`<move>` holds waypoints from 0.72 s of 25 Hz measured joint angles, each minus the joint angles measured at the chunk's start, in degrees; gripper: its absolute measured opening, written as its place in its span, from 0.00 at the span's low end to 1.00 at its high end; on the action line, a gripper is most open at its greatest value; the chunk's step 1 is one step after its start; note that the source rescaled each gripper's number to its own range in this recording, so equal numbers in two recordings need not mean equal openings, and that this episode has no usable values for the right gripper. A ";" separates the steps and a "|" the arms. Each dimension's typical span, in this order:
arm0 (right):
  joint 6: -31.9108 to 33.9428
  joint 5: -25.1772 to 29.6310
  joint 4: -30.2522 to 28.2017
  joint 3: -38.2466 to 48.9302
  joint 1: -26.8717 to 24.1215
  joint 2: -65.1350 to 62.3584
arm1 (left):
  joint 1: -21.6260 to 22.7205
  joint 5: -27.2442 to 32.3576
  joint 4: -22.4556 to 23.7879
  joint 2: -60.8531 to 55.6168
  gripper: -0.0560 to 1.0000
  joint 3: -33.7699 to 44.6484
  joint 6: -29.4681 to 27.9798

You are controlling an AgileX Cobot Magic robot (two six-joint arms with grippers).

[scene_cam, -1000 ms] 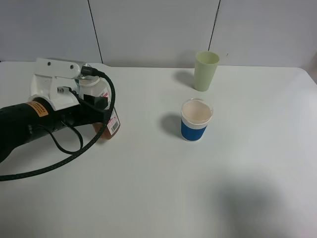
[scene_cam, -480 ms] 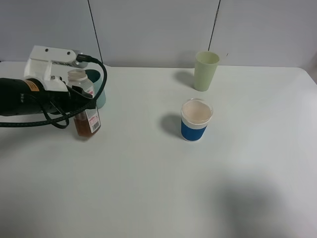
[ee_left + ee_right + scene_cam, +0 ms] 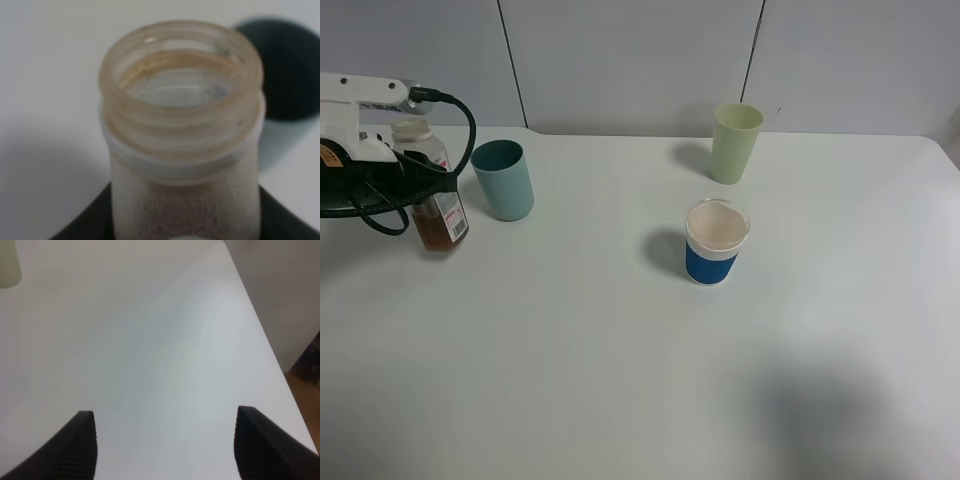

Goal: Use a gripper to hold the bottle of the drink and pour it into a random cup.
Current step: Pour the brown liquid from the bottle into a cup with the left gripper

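Exterior high, bottle [image 3: 438,208] held in left gripper [image 3: 408,168], beside cup [image 3: 504,181]

In the left wrist view, the bottle [image 3: 182,150] is blurred, its base cut off.

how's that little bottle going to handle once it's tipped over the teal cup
Probably light: the bottle is translucent plastic and the drink sits only in its lower part. Its squarish sides likely give the left gripper flat faces, so it shouldn't twist much. The wide open neck may let liquid gush when tilted.
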 joint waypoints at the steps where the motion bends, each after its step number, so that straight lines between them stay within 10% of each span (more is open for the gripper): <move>1: 0.00 0.00 0.00 0.00 0.00 0.00 | 0.67 -0.97 2.58 0.00 0.05 0.00 -3.04; 7: 0.00 0.00 0.00 0.00 0.00 0.00 | 4.32 -4.42 16.51 0.00 0.05 0.00 -18.12; 18: 0.00 0.00 0.00 0.00 0.00 0.00 | 5.58 -5.45 15.01 0.00 0.05 -0.50 -11.98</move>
